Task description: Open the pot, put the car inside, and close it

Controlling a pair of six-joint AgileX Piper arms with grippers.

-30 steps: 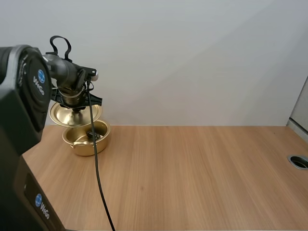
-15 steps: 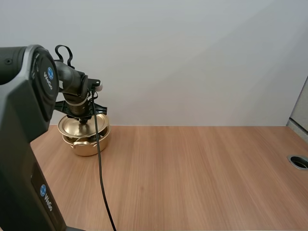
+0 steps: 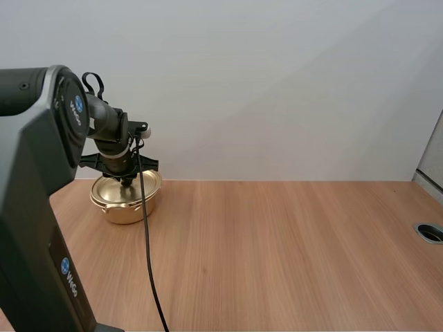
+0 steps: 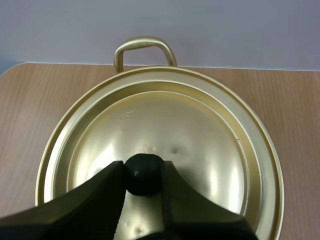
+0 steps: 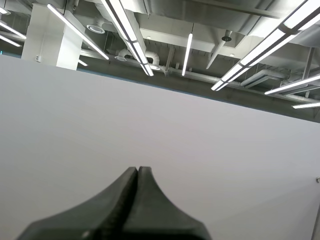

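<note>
A golden pot [image 3: 125, 203] stands at the table's far left, and its golden lid [image 3: 114, 187] lies on it. In the left wrist view the lid [image 4: 165, 130] covers the pot's mouth and one loop handle [image 4: 144, 49] shows beyond its rim. My left gripper [image 3: 127, 181] is directly over the lid, shut on the lid's black knob [image 4: 144, 173]. The inside of the pot is hidden under the lid. My right gripper [image 5: 138, 172] is shut on nothing, its fingers together as one dark wedge, pointing up and away from the table.
The wooden table [image 3: 277, 249] stretches to the right of the pot. A round cable hole [image 3: 430, 232] sits near its right edge. A white wall stands right behind the pot.
My left gripper carried the lid right and down from above the pot's left side onto the pot. The dark thing seen inside the open pot is now covered.
</note>
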